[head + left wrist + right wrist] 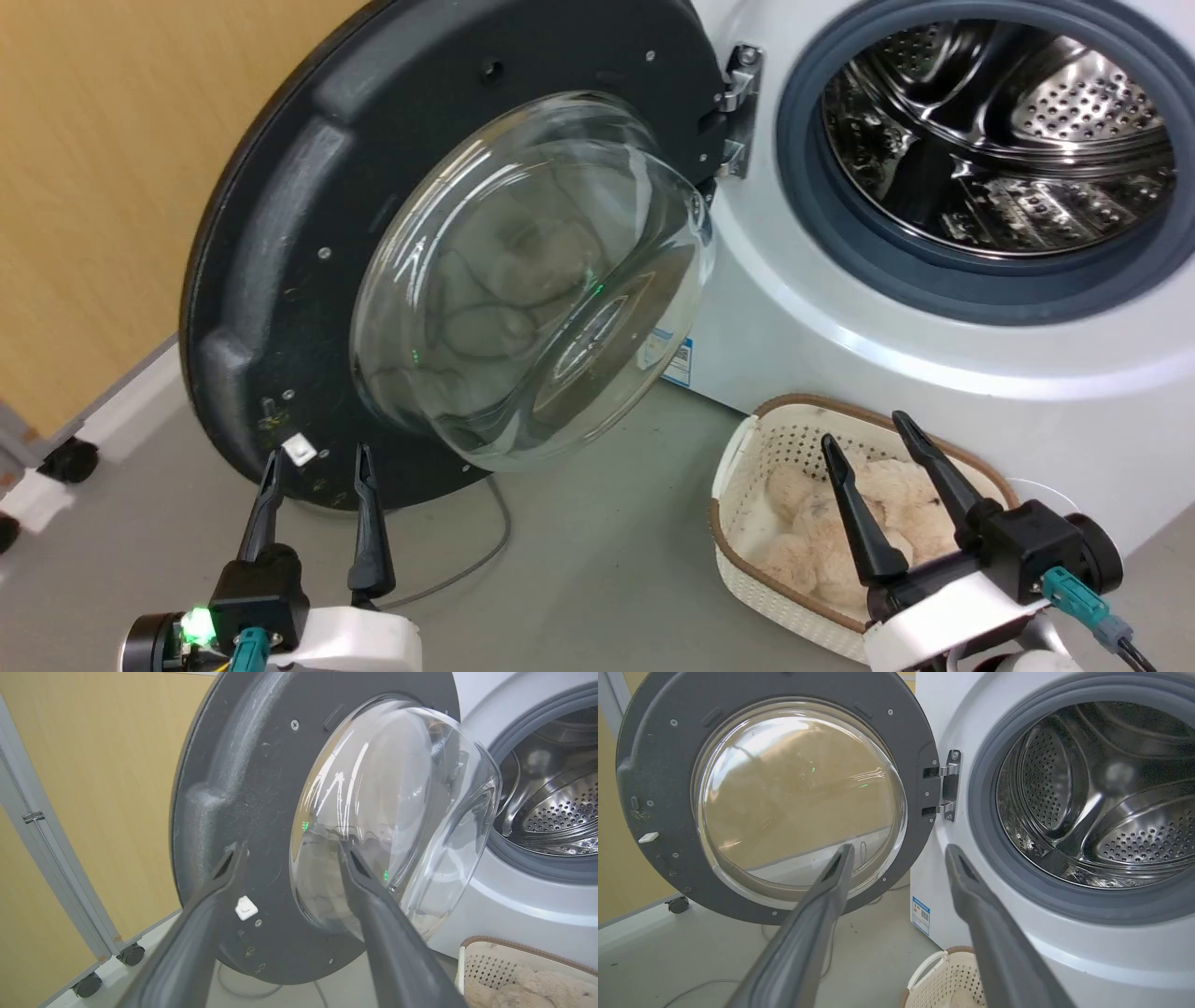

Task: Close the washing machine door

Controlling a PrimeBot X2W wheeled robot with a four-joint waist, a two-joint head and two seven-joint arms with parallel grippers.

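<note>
The left gripper (317, 451), jaws spread, is being held near the open washing machine door (280, 233), presumably for pushing. The right gripper (864, 427), likewise spread, is being held clear.

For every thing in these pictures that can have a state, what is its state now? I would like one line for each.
washing machine door: wide open, swung out on its hinge.
drum: empty as far as it shows.
basket: holds a plush toy.
left claw: open, holding nothing.
right claw: open, holding nothing.
</note>
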